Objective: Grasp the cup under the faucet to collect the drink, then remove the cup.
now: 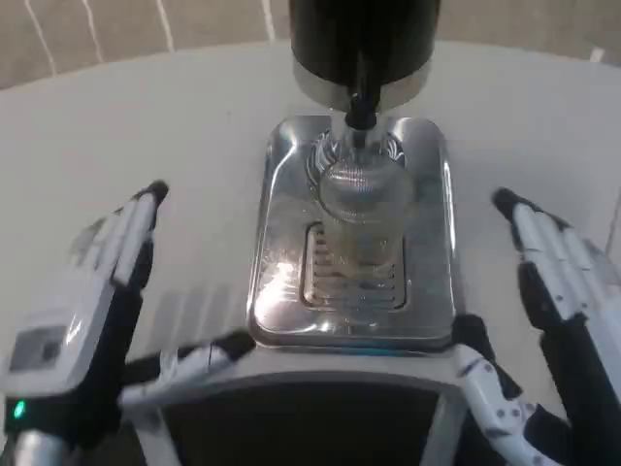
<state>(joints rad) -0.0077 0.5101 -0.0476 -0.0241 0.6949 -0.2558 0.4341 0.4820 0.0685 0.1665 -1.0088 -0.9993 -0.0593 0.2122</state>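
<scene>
1. White table [146,126] spreads wide and pale around a shiny metal drip tray [432,243], which is the landmark for everything below.
2. On the tray's slotted grate [351,282] stands a clear cup [361,218], upright, near the tray's middle.
3. Directly above the cup hangs a black faucet [360,102], coming down from a black drink dispenser [364,39] with a silver band at the far edge of the tray.
4. Left of the tray, well apart from the cup, the left hand [92,301] is held over the table with its fingers spread and holding nothing; its thumb reaches toward the tray's near left corner.
5. Right of the tray, the right hand [553,320] mirrors it, fingers apart and holding nothing, with its thumb near the tray's near right corner.
6. Just in front of the tray, between the two hands, lies a pale curved frame with dark gaps between its bars.
</scene>
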